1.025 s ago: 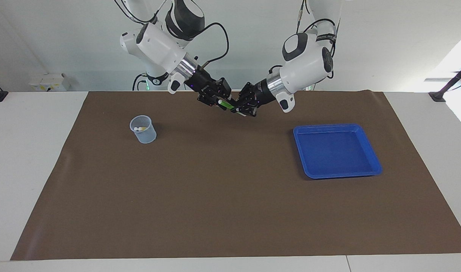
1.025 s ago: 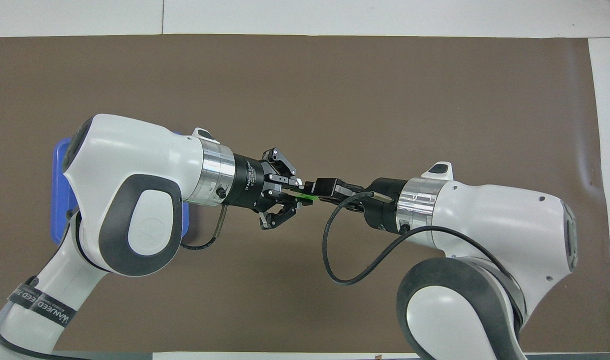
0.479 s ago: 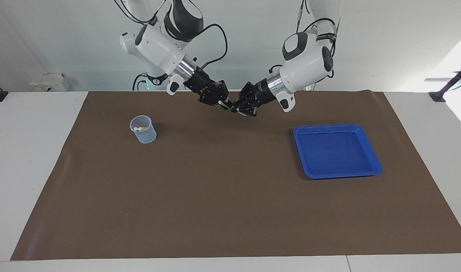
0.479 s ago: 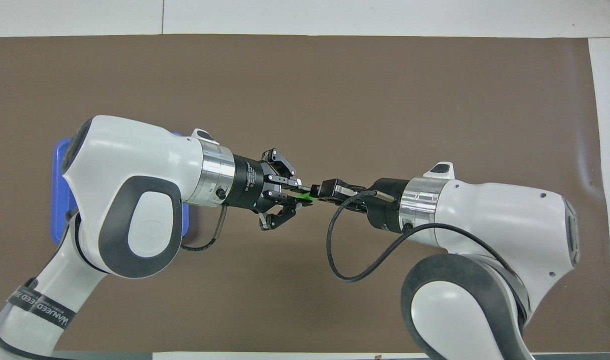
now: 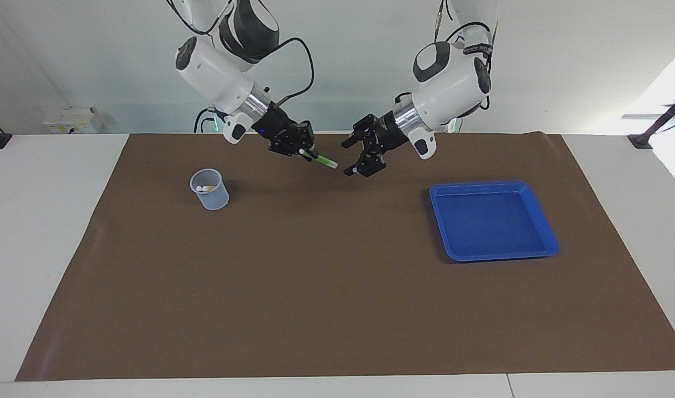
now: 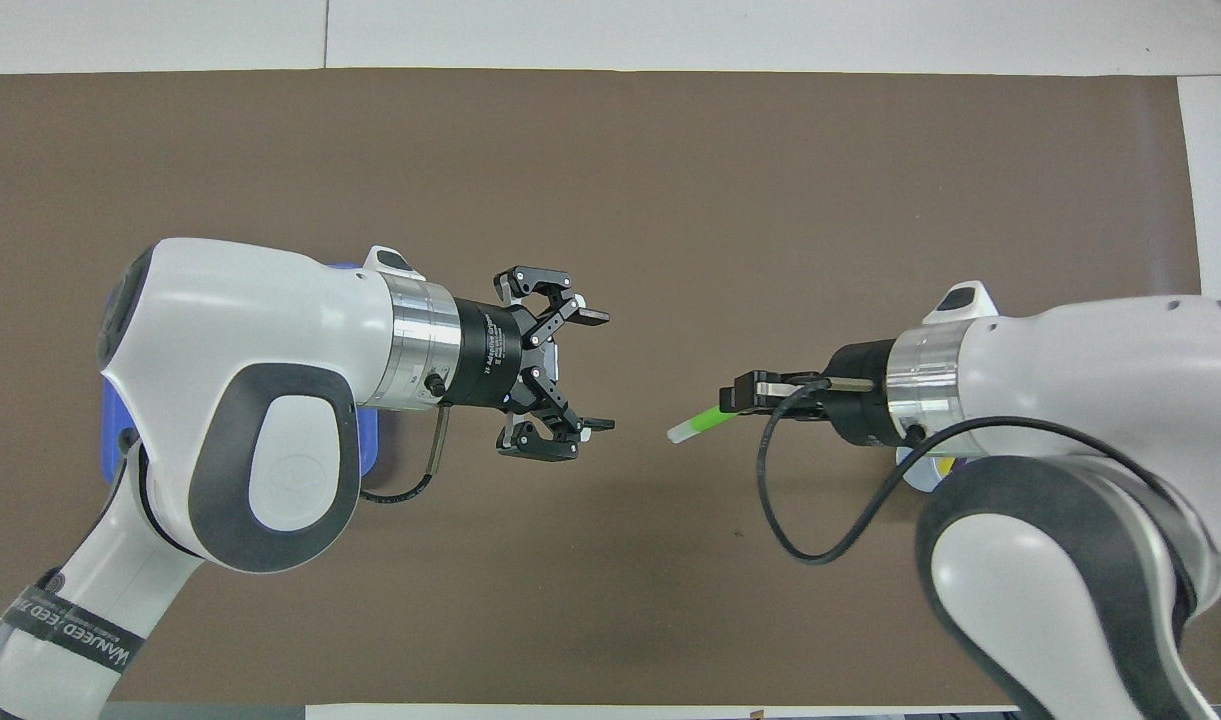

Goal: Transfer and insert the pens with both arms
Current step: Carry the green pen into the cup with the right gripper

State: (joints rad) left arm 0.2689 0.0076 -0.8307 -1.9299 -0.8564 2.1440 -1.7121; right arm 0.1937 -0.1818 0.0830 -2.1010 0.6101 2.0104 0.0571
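Green pen [image 5: 322,160] in right gripper [image 5: 301,152], perhaps slightly tilted

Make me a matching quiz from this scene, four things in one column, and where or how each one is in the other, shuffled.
Things:
1. green pen
2. left gripper
3. cup
4. tray

States:
A. on the mat toward the left arm's end, nothing in it
B. open in the air, holding nothing
C. on the mat toward the right arm's end, pale pen ends inside
D. gripped at one end by the right gripper, above the mat

Pairs: 1-D, 2-B, 3-C, 4-A
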